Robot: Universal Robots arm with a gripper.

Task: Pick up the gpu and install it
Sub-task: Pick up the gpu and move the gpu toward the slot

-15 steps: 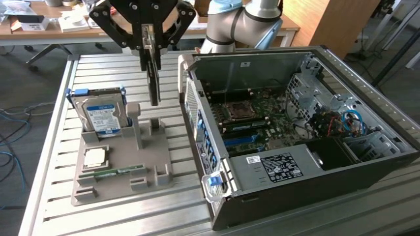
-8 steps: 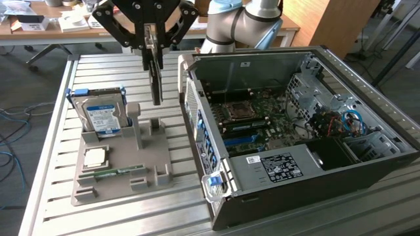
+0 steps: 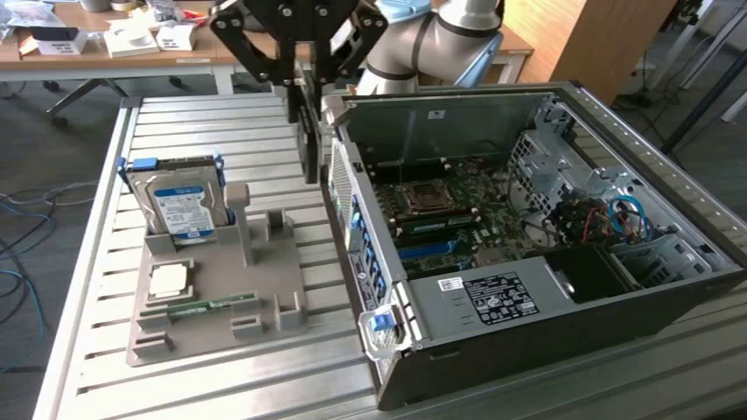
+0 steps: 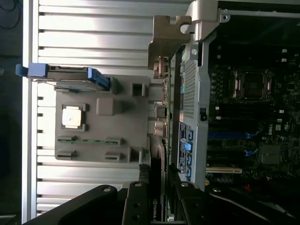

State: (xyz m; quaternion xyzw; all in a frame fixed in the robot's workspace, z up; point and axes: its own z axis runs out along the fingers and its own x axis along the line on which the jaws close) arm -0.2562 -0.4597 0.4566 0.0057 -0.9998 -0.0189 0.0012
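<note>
My gripper (image 3: pixel 306 83) hangs over the far end of the slatted table, shut on the gpu (image 3: pixel 310 131). The card hangs upright and edge-on, dark, just outside the back wall of the open computer case (image 3: pixel 653 297), in the gap between the case and the grey parts holder (image 3: pixel 210 337). In the wrist view the gpu (image 4: pixel 157 173) runs away from the black fingers (image 4: pixel 136 206) as a thin dark edge. Its metal end bracket (image 4: pixel 166 42) sits at the far end. The motherboard (image 3: pixel 450 219) with its slots lies exposed inside the case.
The grey holder carries an upright silver hard drive (image 3: pixel 181 206), a square processor (image 3: pixel 170 280) and a narrow green memory stick (image 3: pixel 210 306). A power supply (image 3: pixel 491 297) fills the case's near end. Cluttered desks (image 3: pixel 117 39) stand behind the table.
</note>
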